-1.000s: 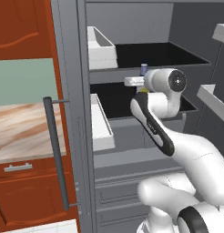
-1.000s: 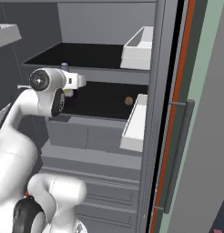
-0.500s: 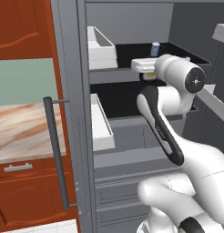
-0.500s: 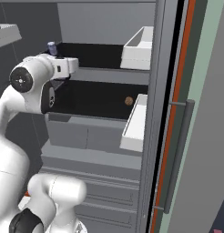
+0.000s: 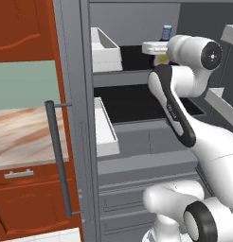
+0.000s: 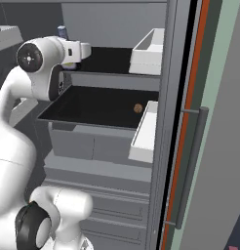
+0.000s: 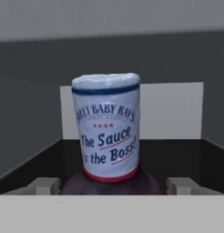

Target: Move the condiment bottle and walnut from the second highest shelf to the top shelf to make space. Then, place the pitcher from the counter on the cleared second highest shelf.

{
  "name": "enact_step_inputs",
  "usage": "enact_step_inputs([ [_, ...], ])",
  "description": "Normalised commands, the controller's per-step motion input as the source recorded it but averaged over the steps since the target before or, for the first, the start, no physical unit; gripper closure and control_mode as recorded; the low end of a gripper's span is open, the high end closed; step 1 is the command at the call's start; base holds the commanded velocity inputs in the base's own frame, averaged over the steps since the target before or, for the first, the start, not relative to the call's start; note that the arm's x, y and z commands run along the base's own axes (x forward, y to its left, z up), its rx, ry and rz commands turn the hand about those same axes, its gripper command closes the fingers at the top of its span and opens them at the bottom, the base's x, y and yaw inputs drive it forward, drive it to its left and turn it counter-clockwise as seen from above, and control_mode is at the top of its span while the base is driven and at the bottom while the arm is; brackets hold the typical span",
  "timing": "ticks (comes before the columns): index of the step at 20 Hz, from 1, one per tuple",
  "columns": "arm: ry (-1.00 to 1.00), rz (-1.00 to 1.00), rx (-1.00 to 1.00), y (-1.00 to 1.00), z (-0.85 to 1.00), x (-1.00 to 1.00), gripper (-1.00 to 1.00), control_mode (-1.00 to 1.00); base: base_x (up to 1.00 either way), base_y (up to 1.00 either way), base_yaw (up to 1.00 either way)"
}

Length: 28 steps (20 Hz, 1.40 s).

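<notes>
Sauce bottle, dark red-brown with white cap, is held between the gripper fingers; its label reads "The Sauce is the Boss!"

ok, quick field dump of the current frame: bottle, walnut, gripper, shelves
condiment bottle: upright at the top shelf level, between the gripper fingers
gripper: closed, one fingertip on each side of the bottle's shoulder, holding it up
walnut: on the second highest shelf, near its right edge
white bins: one at the top shelf's side, another at the second shelf's side
</notes>
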Motion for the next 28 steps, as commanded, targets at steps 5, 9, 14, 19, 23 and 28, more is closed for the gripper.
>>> enact_step_inputs([
  [5, 0.00, 0.00, 0.00, 0.00, -0.13, 0.41, 1.00, -1.00, 0.00, 0.00, 0.00],
  [9, -0.02, 0.00, 0.00, 0.00, -0.36, 0.50, 1.00, -1.00, 0.00, 0.00, 0.00],
  [14, -0.05, 0.00, 0.00, 0.00, -0.29, 0.57, 1.00, -1.00, 0.00, 0.00, 0.00],
  [19, -0.02, 0.00, 0.00, 0.00, -0.05, 0.73, 1.00, -1.00, 0.00, 0.00, 0.00],
  [23, -0.01, 0.00, 0.00, 0.00, -0.02, 0.73, 1.00, -1.00, 0.00, 0.00, 0.00],
  [28, 0.00, 0.00, 0.00, 0.00, -0.12, 0.61, 1.00, -1.00, 0.00, 0.00, 0.00],
])
